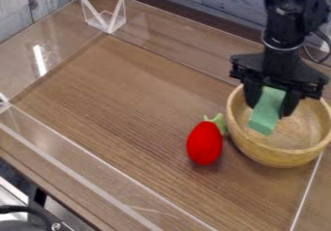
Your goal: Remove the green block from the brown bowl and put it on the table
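The green block (268, 113) is a flat light-green bar, held tilted just above the inside of the brown bowl (281, 148). My gripper (274, 101) is shut on the block's upper end, black fingers on either side of it. The block's lower end hangs over the bowl's left inner part, lifted off the bottom. The bowl is round, light tan wood with a thick rim, and sits on the table (123, 100) at the right. The tabletop is brown wood grain.
A red strawberry-like toy (204, 142) with green leaves lies just left of the bowl, touching or nearly touching its rim. Low clear acrylic walls (52, 148) edge the table. A clear acrylic corner piece (104, 15) stands at the back left.
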Tool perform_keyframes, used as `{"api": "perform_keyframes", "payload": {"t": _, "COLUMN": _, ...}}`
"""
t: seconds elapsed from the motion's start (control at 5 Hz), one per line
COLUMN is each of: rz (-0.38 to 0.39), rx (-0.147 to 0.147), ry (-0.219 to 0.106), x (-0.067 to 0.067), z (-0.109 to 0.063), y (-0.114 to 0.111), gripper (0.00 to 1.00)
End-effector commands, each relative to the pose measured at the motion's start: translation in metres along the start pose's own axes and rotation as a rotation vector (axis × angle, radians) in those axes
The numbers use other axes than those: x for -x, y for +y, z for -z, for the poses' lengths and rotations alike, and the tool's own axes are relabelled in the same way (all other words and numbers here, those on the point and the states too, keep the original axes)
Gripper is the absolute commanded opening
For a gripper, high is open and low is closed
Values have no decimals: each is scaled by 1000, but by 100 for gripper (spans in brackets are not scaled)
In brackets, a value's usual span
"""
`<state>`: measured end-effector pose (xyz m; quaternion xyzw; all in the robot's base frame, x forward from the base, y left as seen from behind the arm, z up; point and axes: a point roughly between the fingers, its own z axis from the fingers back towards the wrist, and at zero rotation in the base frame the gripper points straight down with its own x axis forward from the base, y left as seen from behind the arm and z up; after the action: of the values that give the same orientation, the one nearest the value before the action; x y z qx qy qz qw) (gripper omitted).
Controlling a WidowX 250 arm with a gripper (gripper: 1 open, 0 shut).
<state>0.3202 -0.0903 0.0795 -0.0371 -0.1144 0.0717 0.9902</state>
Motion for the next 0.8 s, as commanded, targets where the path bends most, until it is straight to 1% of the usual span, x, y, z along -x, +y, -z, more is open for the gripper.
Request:
{"api": "perform_keyframes", "payload": {"t": 0.0, "rz": -16, "rx": 33, "ry": -96, "x": -22, "z": -32, "y": 1, "gripper": 0}}
{"api": "perform_keyframes", "payload": {"t": 0.4, "rz": -31, "rx": 22, "ry": -96, "x": -26, "z": -36, "y": 11, "gripper": 0}}
{"api": "perform_keyframes", "payload": {"t": 0.6, "rz": -47, "rx": 12, "ry": -100, "x": -30, "z": -39, "y": 19, "gripper": 0}}
